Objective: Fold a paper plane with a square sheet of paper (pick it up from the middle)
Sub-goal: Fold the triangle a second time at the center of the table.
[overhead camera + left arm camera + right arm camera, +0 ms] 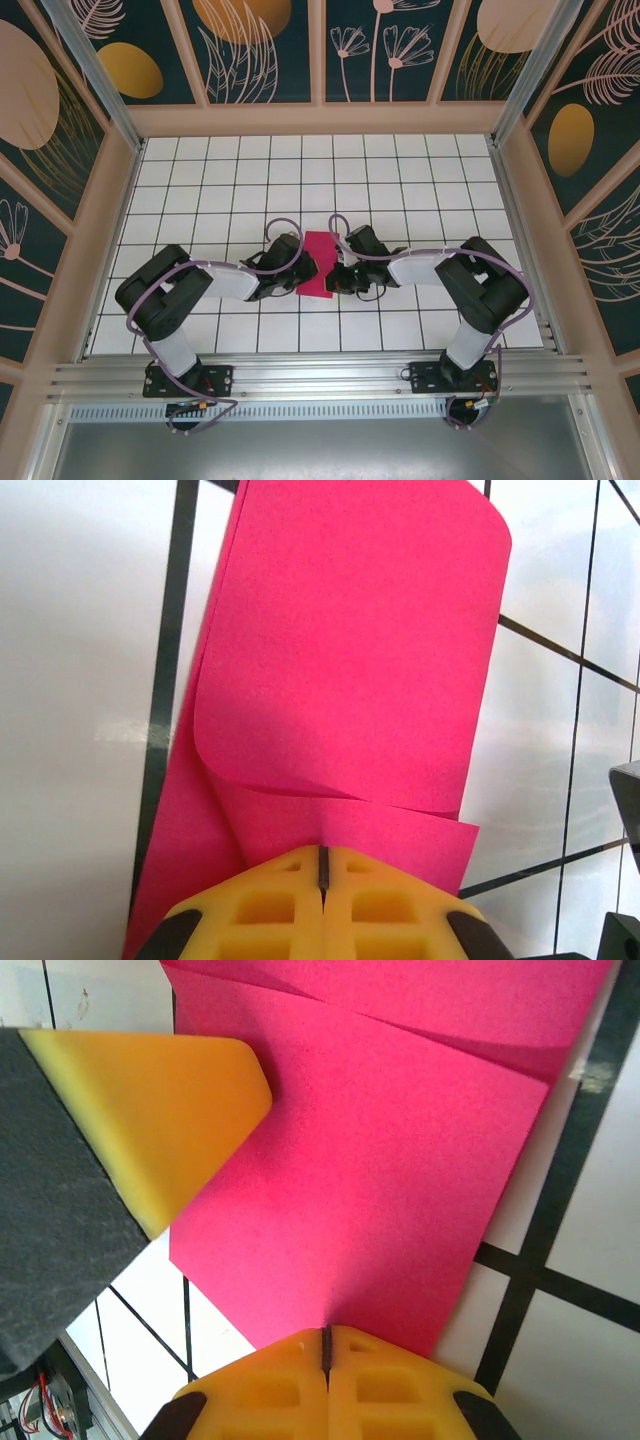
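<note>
Left gripper (323, 852): yellow pads pressed together with only a hairline seam, tips sitting at the near edge of the square sheet of paper (320, 262). Can't tell if any paper is caught in the seam. Right gripper (325, 1335): same state, pads closed tight, tips at a corner of the sheet, pinch unconfirmed. In the right wrist view one of the left gripper's fingers (170, 1110) lies over the sheet's far-left part, touching or just above it. From above, the left gripper is at the sheet's left edge and the right gripper at its right edge, so the sheet sits between them. The sheet is doubled: in the left wrist view the upper layer curls over in a soft roll, not pressed flat, with a lower layer showing beneath. White grid table (250, 180) is under the sheet.
</note>
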